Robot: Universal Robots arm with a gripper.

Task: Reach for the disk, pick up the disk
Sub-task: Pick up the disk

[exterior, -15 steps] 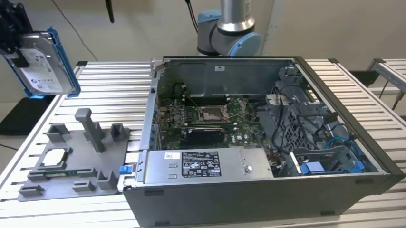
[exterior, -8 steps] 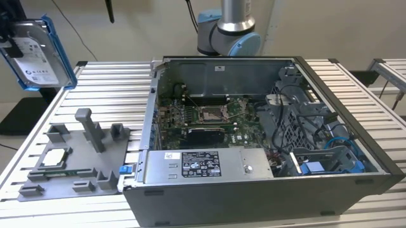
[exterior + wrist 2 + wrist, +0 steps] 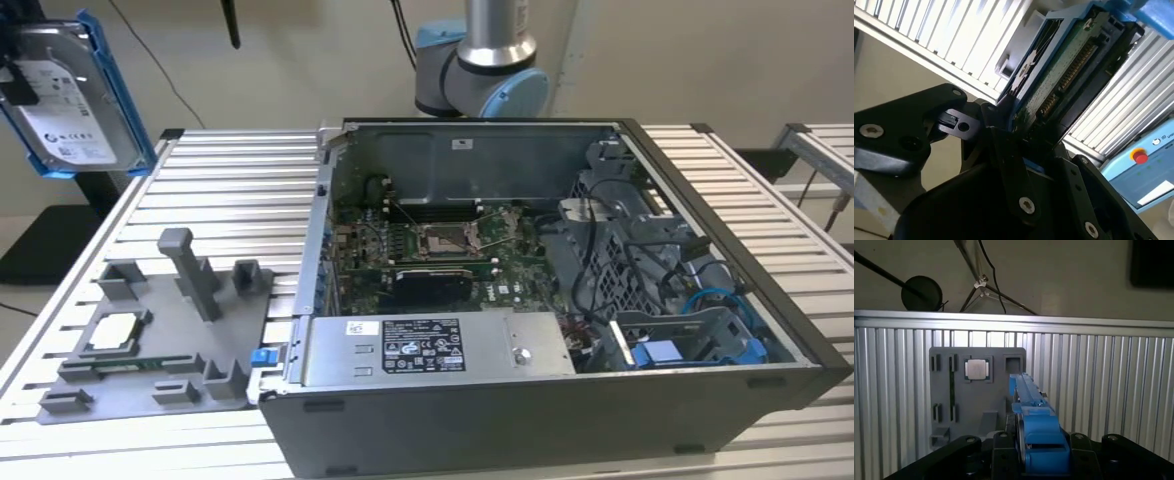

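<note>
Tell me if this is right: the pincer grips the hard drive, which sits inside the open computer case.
No. The pincer grips the hard drive, but the exterior view shows it held up in the air outside the open computer case, at that view's left.

The disk [image 3: 74,95] is held in the gripper [image 3: 1016,127], raised at the exterior view's left, well apart from the open computer case [image 3: 534,410]. A chip [image 3: 114,330] is seated in a fixture tray [image 3: 174,348], which is laid on the slatted table [image 3: 227,190] just beside the case.

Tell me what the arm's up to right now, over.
Gripper shut on the disk. Disk aloft, on edge, off the grey tray. Nothing else touching it.
</note>
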